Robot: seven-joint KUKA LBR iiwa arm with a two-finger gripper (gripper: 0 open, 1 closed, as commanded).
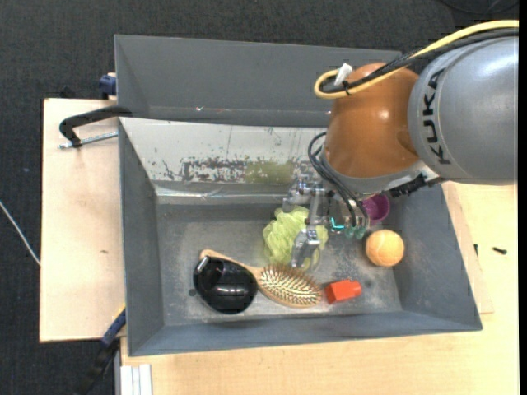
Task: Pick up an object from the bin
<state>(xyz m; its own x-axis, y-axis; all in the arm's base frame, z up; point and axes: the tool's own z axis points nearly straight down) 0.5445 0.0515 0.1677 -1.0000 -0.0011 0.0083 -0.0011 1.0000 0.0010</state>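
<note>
From the left, the grey bin [140, 220] holds a black rounded object [222, 285] and a wooden hairbrush [288, 286] on its floor. Mid-bin, the gripper [306, 241] hangs at a yellow-green fluffy clump [282, 233], seemingly lined up to take it; I cannot tell whether it is wide or narrow. A red block [343, 290], purple cup [377, 207] and orange ball [384, 248] lie rightward.

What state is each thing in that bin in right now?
gripper: low in the bin, over the yellow-green fluffy thing
yellow-green fluffy thing: lying, partly covered
hairbrush: lying flat, bristles up
black rounded thing: resting at the hairbrush's handle
orange ball: resting alone
red block: lying by the hairbrush
purple thing: partly hidden
</note>
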